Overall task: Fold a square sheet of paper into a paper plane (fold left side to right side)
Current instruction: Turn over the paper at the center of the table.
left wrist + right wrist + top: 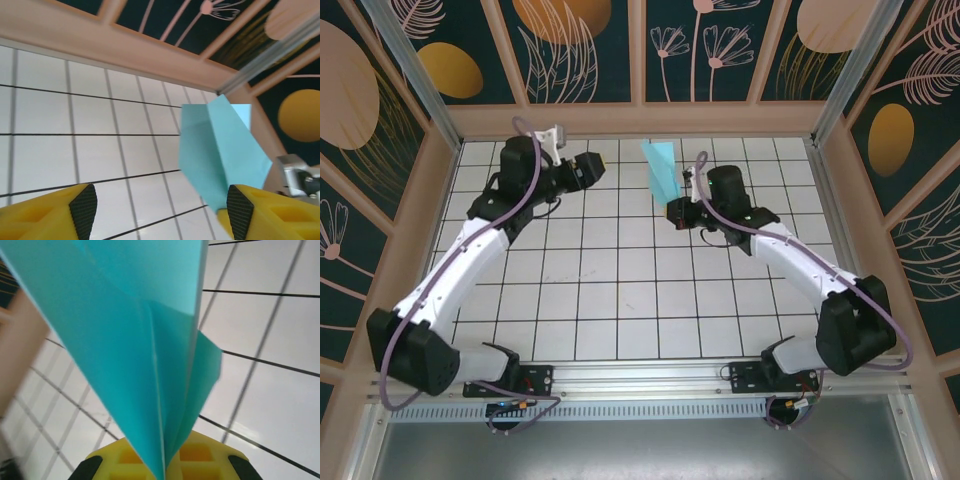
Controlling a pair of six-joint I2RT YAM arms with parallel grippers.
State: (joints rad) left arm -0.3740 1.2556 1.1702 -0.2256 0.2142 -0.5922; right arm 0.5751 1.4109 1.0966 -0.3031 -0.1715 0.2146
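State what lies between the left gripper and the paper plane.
Bare white tiles: the top view shows that stretch between the left gripper and the paper plane.

No legible text, labels, brands, numbers or signs on any surface.

a white tiled worktop with a black grid [620, 300] is evenly lit; pale wooden rails [640, 120] frame its far and side edges, under dark teal wall panels painted with peach flowers and orange ovals [585, 50]; silvery aluminium posts [415, 70] rise at the far corners
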